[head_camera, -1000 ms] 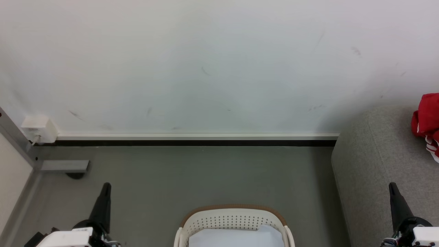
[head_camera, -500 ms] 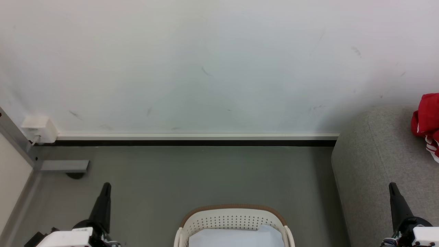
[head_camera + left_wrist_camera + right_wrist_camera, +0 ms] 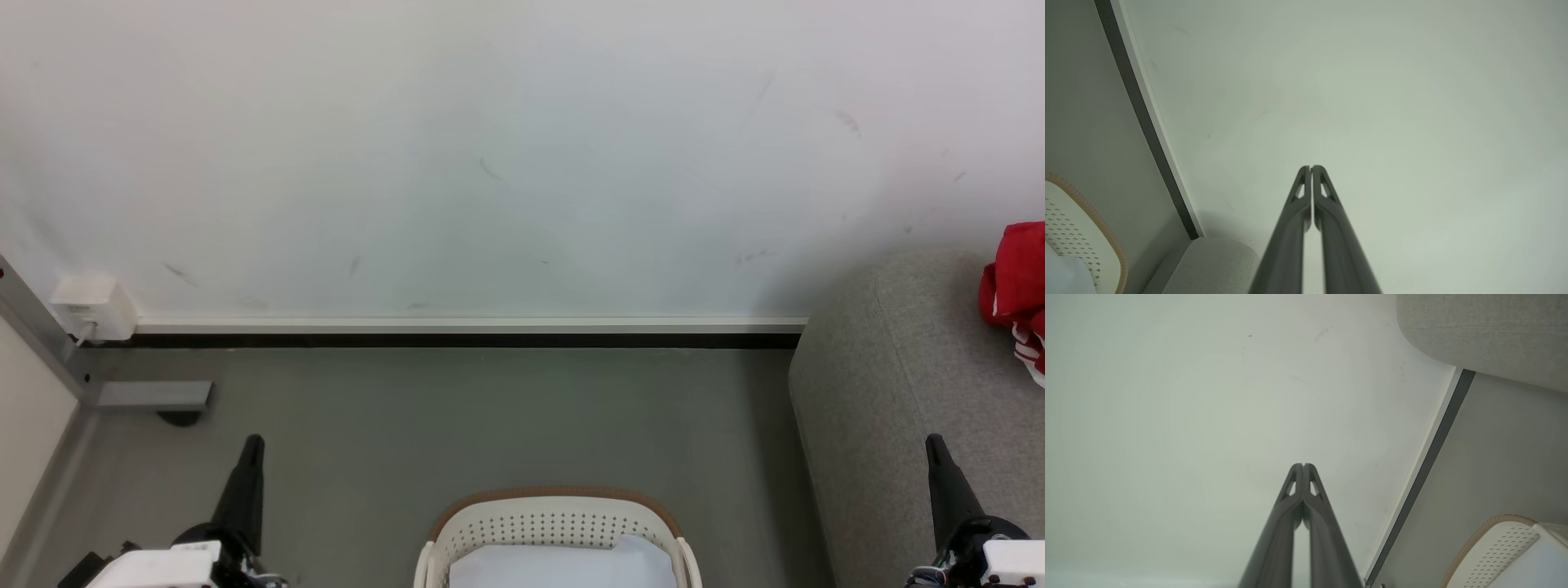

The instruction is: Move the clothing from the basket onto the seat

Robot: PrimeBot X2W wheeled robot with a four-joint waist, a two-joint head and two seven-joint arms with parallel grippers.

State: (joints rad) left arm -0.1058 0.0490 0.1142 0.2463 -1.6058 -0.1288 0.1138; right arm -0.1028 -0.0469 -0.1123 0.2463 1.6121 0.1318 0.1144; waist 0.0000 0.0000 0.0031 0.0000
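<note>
So, the left tool (image 3: 254, 443) sits at the lower left of the head view, both dark fingers pressed together w/ nothing between them; in its wrist view the tips meet, pointing at the white wall (image 3: 490, 163). The right tool (image 3: 933, 441) is at lower right, likewise closed tight & empty, its tip in front of the grey sofa (image 3: 898, 384). Both tools hang clear of everything, the left above the grey floor (image 3: 490, 416), the right over the sofa. Between them, at the bottom edge, the cream laundry basket (image 3: 555, 496) w/ brown rim stands on the floor, only its far end in frame; a pale blue-white cloth (image 3: 563, 565) lies inside. The red-and-white clothing (image 3: 1016, 273) lies bunched on the sofa at the right edge, well apart from the basket, partly cut off by the frame. A white skirting (image 3: 465, 324) w/ a dark strip under it runs along the wall foot. Far left: a white socket box (image 3: 91, 306) on the wall, a grey metal bar (image 3: 155, 394) on the floor just below it
</note>
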